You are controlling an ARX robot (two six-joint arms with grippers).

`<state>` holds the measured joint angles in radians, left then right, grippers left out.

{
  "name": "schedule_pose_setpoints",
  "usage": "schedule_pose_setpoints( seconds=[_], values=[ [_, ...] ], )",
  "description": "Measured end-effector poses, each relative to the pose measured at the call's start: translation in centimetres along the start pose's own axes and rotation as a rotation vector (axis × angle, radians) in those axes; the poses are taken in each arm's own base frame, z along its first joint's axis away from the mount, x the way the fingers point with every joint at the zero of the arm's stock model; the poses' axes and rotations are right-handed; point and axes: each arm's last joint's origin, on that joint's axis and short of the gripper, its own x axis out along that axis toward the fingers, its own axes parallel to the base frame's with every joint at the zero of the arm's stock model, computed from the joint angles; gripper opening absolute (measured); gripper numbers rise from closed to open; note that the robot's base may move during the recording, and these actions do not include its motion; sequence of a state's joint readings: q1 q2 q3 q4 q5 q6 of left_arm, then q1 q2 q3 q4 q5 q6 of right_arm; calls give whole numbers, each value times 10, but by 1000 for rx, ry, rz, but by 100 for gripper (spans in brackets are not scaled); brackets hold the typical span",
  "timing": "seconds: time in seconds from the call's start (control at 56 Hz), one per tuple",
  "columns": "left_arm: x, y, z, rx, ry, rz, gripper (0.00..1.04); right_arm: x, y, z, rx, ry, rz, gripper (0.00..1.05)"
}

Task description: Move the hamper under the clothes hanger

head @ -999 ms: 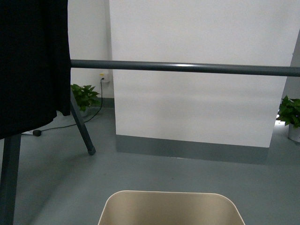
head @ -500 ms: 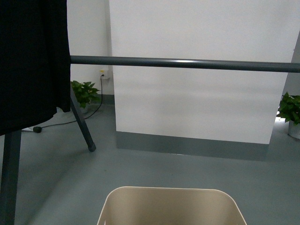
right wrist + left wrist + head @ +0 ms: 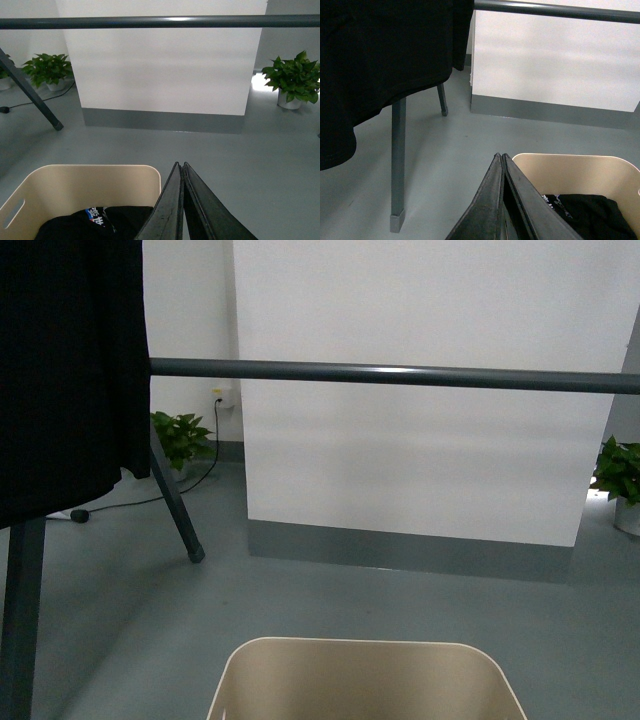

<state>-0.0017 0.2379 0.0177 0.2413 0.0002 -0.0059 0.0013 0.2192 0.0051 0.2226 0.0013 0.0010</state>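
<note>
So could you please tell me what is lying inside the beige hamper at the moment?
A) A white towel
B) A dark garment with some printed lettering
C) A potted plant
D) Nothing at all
B: both wrist views look down into the hamper and show a black garment with a small patch of white and blue print lying at its bottom.

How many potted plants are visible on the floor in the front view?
2: one potted plant stands by the left wall, near the rack's leg; the other plant is at the far right edge. Others may be hidden.
</note>
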Motion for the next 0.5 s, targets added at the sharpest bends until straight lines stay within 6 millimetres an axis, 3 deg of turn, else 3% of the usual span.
schedule_pose_setpoints(
  seconds=[0.5],
  values=[
    [-15,0,-3,0,6,0,3,-14,0,-3,0,6,3,2]
  ],
)
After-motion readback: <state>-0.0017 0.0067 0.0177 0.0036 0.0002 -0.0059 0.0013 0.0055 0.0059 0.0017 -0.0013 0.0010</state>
